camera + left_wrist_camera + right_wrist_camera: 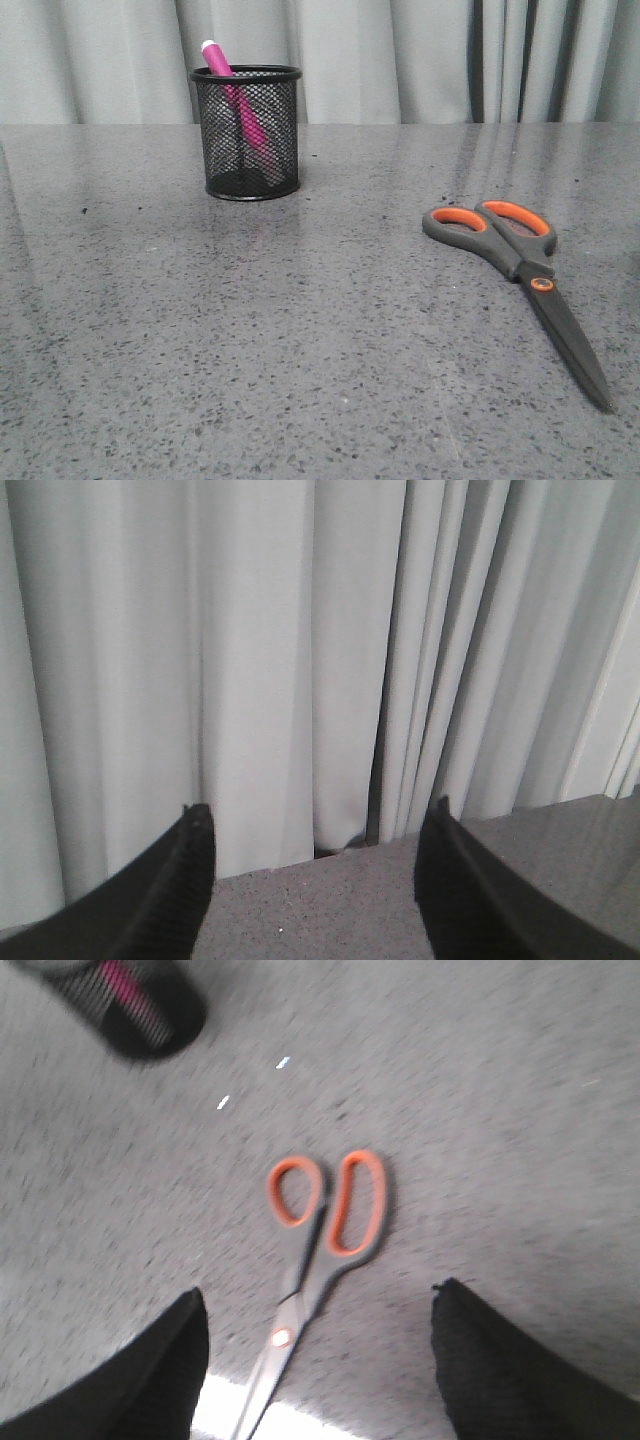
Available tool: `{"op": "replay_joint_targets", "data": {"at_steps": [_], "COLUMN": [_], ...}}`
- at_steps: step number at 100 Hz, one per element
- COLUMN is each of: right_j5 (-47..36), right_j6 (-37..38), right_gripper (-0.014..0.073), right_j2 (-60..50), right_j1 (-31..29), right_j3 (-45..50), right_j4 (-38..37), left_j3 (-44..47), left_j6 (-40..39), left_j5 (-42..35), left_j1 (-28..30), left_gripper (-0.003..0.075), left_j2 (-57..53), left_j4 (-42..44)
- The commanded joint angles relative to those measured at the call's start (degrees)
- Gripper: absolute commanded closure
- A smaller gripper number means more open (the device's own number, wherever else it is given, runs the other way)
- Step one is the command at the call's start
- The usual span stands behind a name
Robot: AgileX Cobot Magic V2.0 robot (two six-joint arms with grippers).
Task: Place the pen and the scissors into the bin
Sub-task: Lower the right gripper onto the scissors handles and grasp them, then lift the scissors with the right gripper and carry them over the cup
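Observation:
The magenta pen (232,80) stands slanted inside the black mesh bin (246,132) at the far left of the table, its whitish cap above the rim. The scissors (520,262) lie flat at the right, handles toward the back, blades pointing to the front right. In the right wrist view my right gripper (318,1300) is open above the scissors (325,1230), whose pivot lies between the fingers; the bin (130,1005) is blurred at the far corner. My left gripper (318,815) is open and empty, facing the curtain. Neither gripper shows in the front view.
Grey speckled table (250,340) with a pale curtain (400,55) behind its far edge. The left wrist view shows the table's back edge (330,880) under the curtain.

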Motion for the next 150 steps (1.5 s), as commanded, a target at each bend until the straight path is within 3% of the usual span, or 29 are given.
{"op": "replay_joint_targets", "data": {"at_steps": [1,29,87,120,127,142,150], "right_j5": [-1.0,-0.3,1.9,7.1,7.4,7.4,6.6], "right_j6": [-0.5,12.5,19.9,27.5,29.1,29.4,29.4], "right_gripper": [0.0158,0.0158,0.0158,0.0161,0.0194,0.0378,0.0391], "right_j2": [3.7,15.9,28.5,34.6,35.4,37.5,38.1], "right_j1": [4.2,10.2,12.4,12.8,12.8,12.9,13.7], "right_j3": [-2.8,-3.4,-4.6,-10.4,-10.4,-10.4,-10.4], "right_j4": [1.1,-6.1,-7.1,-15.6,-16.0,-14.2,-14.2], "left_j3": [-1.5,-1.5,-1.5,-1.5,-1.5,-1.5,-1.5], "left_j6": [-0.4,-0.4,-0.4,-0.4,-0.4,-0.4,-0.4], "left_j5": [-2.2,-1.4,-0.7,1.6,2.1,2.3,2.3], "left_j1": [-0.3,-0.3,-3.7,-3.9,-3.9,-3.9,-3.9], "left_gripper": [0.0323,0.0323,0.0323,0.0323,0.0323,0.0323,0.0323], "left_j2": [-1.5,-1.5,-1.5,-1.5,-1.5,-1.5,-1.5], "left_j4": [-0.2,-2.9,-3.3,-3.4,-3.4,-3.4,-3.4]}}
